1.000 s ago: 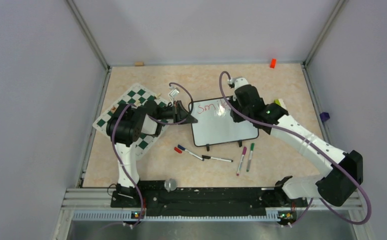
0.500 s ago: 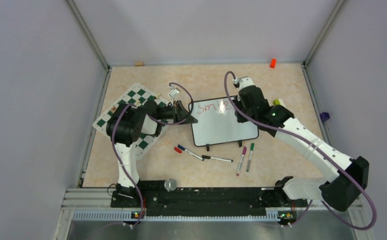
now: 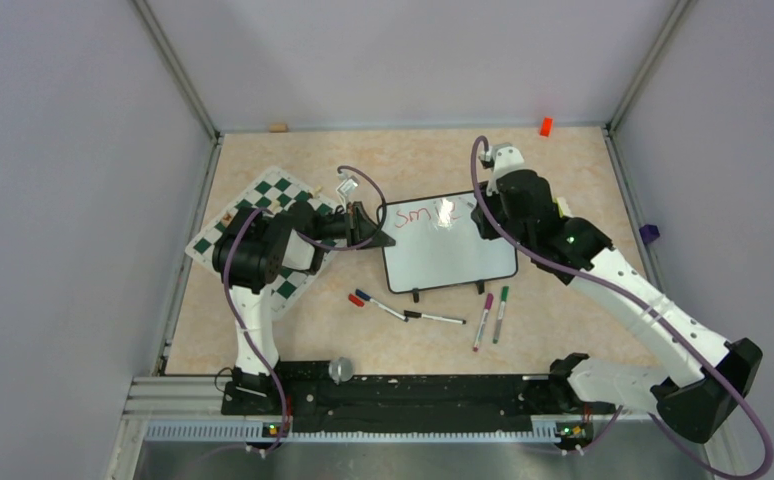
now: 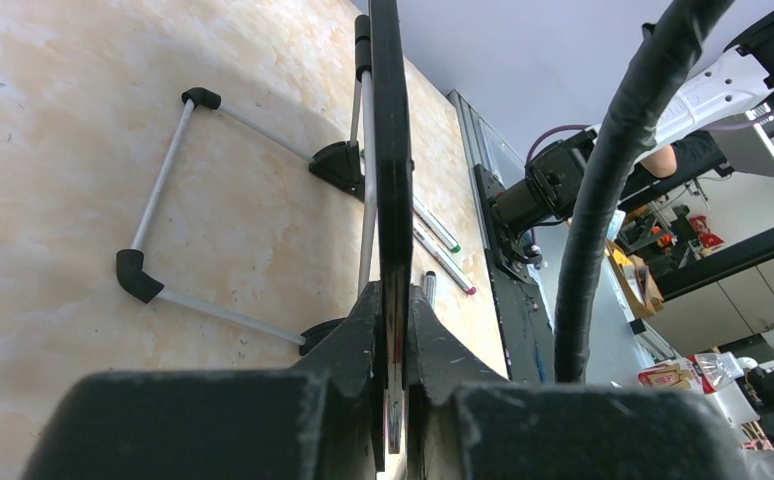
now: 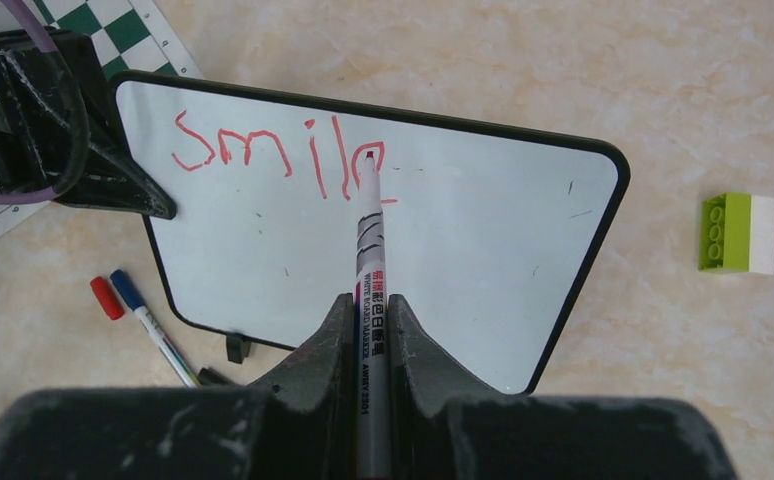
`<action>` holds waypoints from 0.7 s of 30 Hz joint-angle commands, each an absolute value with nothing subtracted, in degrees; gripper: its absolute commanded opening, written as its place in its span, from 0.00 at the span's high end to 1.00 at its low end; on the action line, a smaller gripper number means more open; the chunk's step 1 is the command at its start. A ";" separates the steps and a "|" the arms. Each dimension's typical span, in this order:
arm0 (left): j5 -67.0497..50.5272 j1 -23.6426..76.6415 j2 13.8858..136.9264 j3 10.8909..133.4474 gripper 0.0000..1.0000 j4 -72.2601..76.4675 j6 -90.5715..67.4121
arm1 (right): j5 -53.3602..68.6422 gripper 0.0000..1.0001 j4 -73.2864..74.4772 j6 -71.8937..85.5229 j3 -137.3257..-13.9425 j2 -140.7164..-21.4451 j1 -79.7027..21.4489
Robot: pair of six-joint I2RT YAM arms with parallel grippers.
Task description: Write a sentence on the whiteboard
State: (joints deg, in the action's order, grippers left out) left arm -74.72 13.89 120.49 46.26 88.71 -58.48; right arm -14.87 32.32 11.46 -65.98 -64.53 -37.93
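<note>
Recorded glossy, glare-catching white face on the whiteboard (thin black frame looks like plastic), matt mottled beige top on the table, smooth white plastic barrel on the marker, and scuffed matt black plastic on the right gripper.

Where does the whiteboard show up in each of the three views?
Top external: whiteboard in the middle of the picture.
Left wrist: seen edge-on, running up from the pincer.
Right wrist: fills the centre, marker tip at its red lettering.
Shared landmark: left pincer clamped on its left edge.
</note>
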 commanded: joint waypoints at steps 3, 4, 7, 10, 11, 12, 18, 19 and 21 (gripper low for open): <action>-75.79 14.41 118.79 45.80 1.00 92.77 -59.03 | -15.90 1.00 29.81 10.41 -65.70 -61.89 -37.18; -75.80 14.40 118.90 45.81 1.00 92.81 -59.06 | -16.10 1.00 29.80 10.43 -65.71 -61.81 -37.23; -75.55 14.37 118.82 45.81 1.00 92.77 -59.19 | -16.35 1.00 29.79 10.41 -66.07 -61.57 -37.18; -73.89 14.41 118.85 45.51 1.00 92.43 -59.24 | -16.37 1.00 29.80 10.55 -66.41 -61.44 -37.18; -73.11 14.34 118.74 45.35 1.00 92.18 -59.19 | -16.35 1.00 29.81 10.61 -66.49 -61.32 -37.18; -72.71 14.28 118.71 45.15 1.00 91.81 -58.93 | -16.39 1.00 29.86 10.63 -66.51 -61.21 -37.18; -72.56 14.37 117.96 45.04 1.00 87.91 -56.12 | -16.54 1.00 29.76 10.77 -66.62 -60.66 -37.17; -72.41 14.41 117.91 44.88 1.00 87.83 -56.04 | -16.66 1.00 29.79 10.73 -66.54 -60.65 -37.18; -71.79 14.41 117.78 44.65 1.00 87.58 -55.86 | -16.75 1.00 29.72 10.80 -66.69 -60.61 -37.18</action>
